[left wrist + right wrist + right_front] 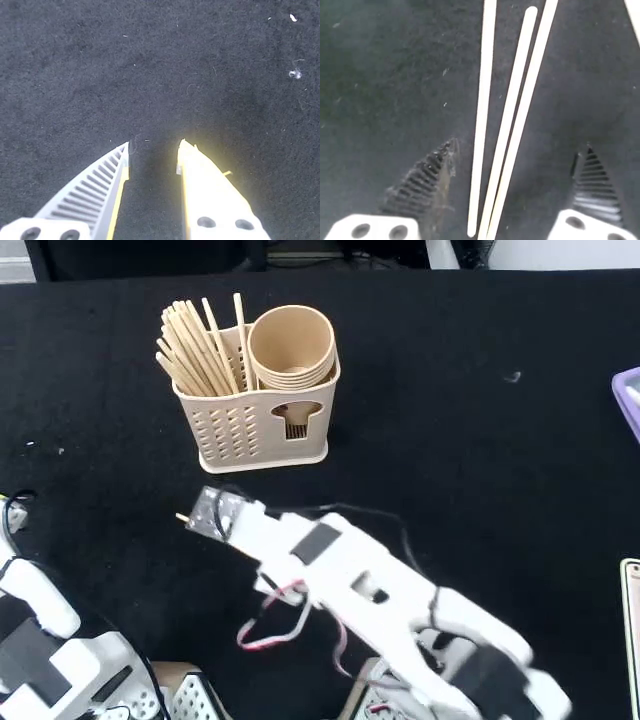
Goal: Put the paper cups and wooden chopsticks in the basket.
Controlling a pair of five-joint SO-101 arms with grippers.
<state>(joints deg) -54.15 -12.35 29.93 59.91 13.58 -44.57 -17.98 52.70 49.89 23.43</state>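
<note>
Right tool (519, 146), jaws apart, astride three wooden chopsticks (482, 125) on black table (380, 75)

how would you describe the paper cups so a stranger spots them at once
On the black table, look for the beige perforated basket standing toward the far edge. The paper cups sit nested in one upright stack in one of its two compartments. Unlike the thin wooden chopsticks bundled in the compartment beside them, they are round, wide and open at the top.
</note>
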